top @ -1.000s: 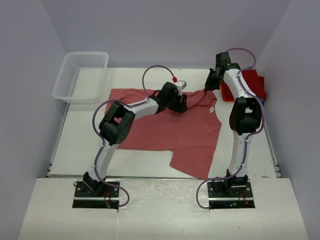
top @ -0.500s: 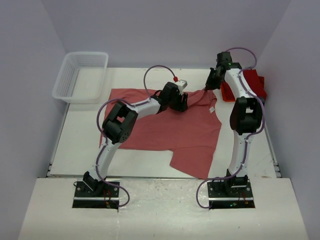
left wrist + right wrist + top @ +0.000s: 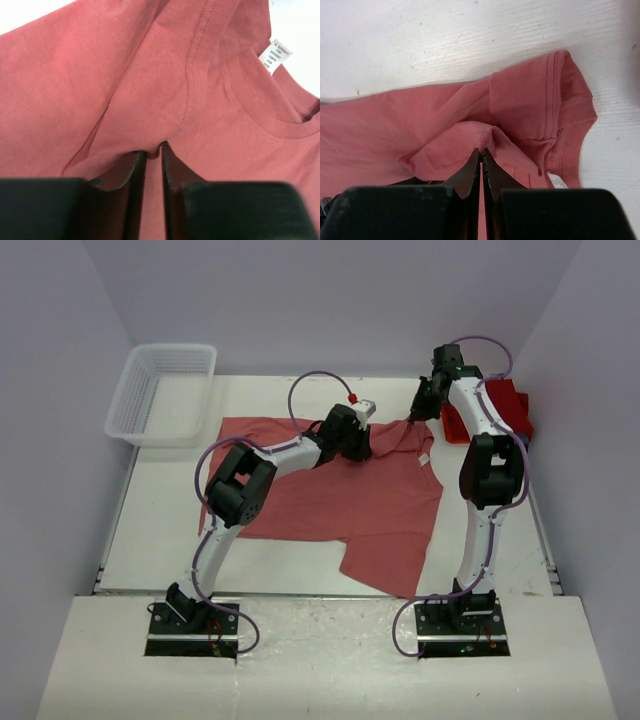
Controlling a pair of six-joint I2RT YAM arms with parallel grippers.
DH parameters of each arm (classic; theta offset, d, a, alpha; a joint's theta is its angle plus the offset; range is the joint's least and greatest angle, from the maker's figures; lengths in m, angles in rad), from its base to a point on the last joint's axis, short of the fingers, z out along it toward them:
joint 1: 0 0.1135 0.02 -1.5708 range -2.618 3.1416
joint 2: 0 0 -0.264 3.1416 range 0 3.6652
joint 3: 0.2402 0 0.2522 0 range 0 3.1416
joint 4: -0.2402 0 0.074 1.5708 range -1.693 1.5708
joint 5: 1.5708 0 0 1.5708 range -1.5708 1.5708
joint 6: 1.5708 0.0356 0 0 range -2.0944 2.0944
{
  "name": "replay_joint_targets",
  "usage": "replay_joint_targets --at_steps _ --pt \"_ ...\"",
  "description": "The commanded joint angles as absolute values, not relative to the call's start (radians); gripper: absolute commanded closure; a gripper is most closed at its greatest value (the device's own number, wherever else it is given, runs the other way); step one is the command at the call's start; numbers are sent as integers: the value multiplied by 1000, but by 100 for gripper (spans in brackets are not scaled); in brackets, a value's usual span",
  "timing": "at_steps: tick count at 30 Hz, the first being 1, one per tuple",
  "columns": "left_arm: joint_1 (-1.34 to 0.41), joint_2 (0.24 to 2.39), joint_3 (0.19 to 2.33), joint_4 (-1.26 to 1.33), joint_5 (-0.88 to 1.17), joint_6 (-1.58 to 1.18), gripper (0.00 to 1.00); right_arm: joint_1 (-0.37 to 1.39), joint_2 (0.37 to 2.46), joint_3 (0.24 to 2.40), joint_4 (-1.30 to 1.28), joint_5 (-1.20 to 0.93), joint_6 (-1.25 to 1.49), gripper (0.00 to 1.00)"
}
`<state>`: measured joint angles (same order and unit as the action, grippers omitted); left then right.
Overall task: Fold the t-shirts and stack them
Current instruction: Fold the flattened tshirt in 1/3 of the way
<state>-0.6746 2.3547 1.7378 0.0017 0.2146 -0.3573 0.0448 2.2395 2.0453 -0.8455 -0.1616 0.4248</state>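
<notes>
A faded salmon-red t-shirt [image 3: 330, 502] lies spread on the table, its collar toward the back right. My left gripper [image 3: 365, 445] rests on the shirt's upper middle beside the collar; in the left wrist view its jaws [image 3: 153, 150] stand narrow, pinching a small ridge of cloth. My right gripper [image 3: 415, 412] is at the shirt's far right shoulder, shut [image 3: 481, 152] on a raised fold of the same shirt. Brighter red t-shirts [image 3: 505, 405], folded, lie stacked at the back right behind the right arm.
A white mesh basket [image 3: 160, 390] stands at the back left corner, just beyond the shirt's hem. The shirt's white label [image 3: 275, 55] shows inside the collar. Walls close in the table on the left, back and right.
My left gripper has slid a little toward the back on the shirt and its jaws have closed in on a pinch of cloth. The right gripper has kept its hold and place.
</notes>
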Motion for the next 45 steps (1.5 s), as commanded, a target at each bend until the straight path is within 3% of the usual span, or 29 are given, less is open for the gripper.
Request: replay_joint_targets --at_steps 1,4,17,30,45 --pt "-676 2344 1773 51 239 -359 84 41 2249 2094 -847 -186 407 100" --pt "-675 2333 1764 61 227 -359 100 41 2249 2097 -848 -190 403 100" --pt "-675 2223 1666 81 213 -354 100 41 2204 2028 -822 -193 403 100" --pt "-675 2056 1537 -95 245 -354 100 106 1950 1617 -713 -134 433 100" --pt "-675 2128 1509 -199 368 -338 83 176 1721 1375 -684 -54 463 100"
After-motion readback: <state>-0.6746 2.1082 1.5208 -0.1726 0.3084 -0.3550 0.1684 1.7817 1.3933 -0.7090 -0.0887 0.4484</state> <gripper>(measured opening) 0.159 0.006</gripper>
